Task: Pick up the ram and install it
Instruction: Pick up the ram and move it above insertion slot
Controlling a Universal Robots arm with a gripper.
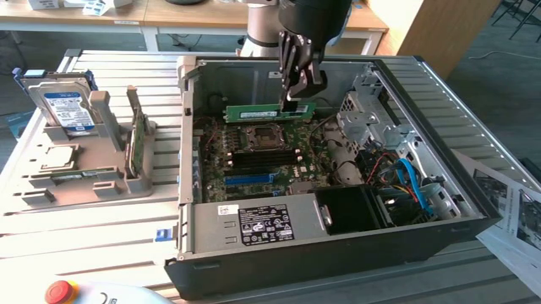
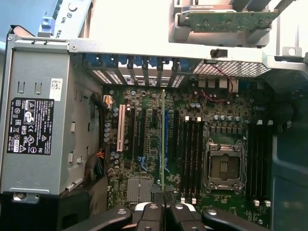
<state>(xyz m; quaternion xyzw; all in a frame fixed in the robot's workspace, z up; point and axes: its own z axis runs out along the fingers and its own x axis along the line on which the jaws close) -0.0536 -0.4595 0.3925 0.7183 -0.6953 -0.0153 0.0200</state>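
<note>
Steel case (image 1: 187, 126) lies open, holding 1 green motherboard (image 1: 215, 164), a boxy grey power supply (image 1: 211, 231) and a perforated metal drive cage (image 1: 368, 120). Just above the square CPU socket (image 1: 262, 136), the gripper (image 1: 296, 104) is clamped on the ram (image 1: 253, 113), a thin, flat green stick held on edge.

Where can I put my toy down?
On the bare slatted table between the gray holder, the red button and the computer case. Inside the case it's crowded: the gripper holds the ram over the motherboard.
</note>
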